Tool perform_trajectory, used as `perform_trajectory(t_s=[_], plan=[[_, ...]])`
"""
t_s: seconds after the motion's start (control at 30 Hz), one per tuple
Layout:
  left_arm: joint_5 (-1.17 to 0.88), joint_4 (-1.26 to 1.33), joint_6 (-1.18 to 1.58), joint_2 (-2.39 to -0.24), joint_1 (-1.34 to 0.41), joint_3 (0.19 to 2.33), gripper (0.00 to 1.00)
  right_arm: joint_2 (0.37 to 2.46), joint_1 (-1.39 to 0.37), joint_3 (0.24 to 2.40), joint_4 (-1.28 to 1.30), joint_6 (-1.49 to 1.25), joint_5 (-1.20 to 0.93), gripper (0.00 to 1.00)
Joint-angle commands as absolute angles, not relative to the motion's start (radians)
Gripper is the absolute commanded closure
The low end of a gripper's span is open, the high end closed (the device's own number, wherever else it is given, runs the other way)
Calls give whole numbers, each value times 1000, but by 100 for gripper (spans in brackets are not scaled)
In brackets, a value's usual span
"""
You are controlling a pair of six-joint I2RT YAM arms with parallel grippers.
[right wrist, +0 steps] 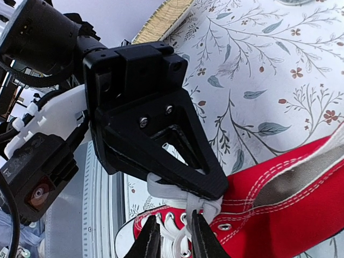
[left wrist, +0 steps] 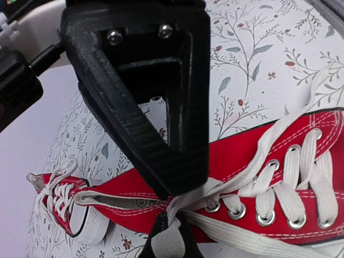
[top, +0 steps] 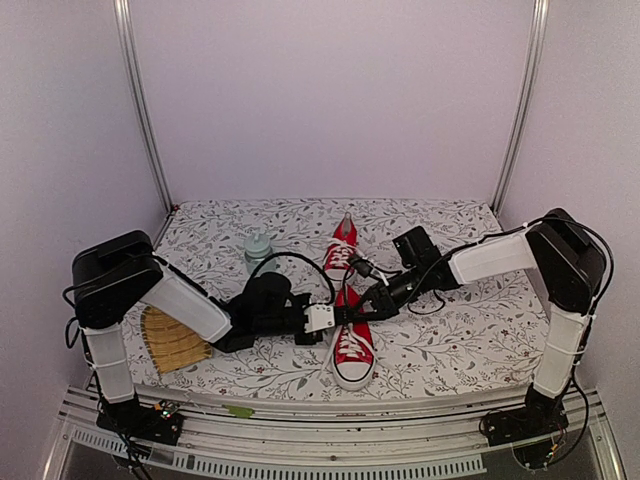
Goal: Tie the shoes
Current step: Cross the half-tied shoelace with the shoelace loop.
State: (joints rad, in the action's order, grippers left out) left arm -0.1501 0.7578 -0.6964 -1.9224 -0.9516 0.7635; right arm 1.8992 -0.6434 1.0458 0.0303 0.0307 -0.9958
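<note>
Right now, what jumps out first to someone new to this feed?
The two red shoes: the near shoe at the table's front centre, the far shoe behind it. Both end effectors meet over the near one: the left end effector is shut on its white lace, and the right end effector straddles lace too.

Lighting's soft and even, kinda pinkish-white all over, with only faint shadows under the arms. The overhead shot is sharp enough. Both wrist views bend hard at the edges, and the close-up black fingers (left wrist: 156, 129) go a bit soft. No real glare anywhere.
</note>
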Motion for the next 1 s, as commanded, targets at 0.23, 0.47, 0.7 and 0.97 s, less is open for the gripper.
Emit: perform_trajectory(t_s=[0.23,0.47,0.7,0.97], plan=[[-177,741,-644,-1904,-927,754,100,1918,-669,1036,-57,-32,-977,88],[-186,739,-624,-1901,-923,752,100,1889,-669,981,-79,-30,-936,83],[-185,731,-624,-1902,-923,756,100,1892,-672,982,-79,-29,-927,86],[-193,714,-629,-1900,-922,761,89,1853,-672,983,-84,-39,-920,99]])
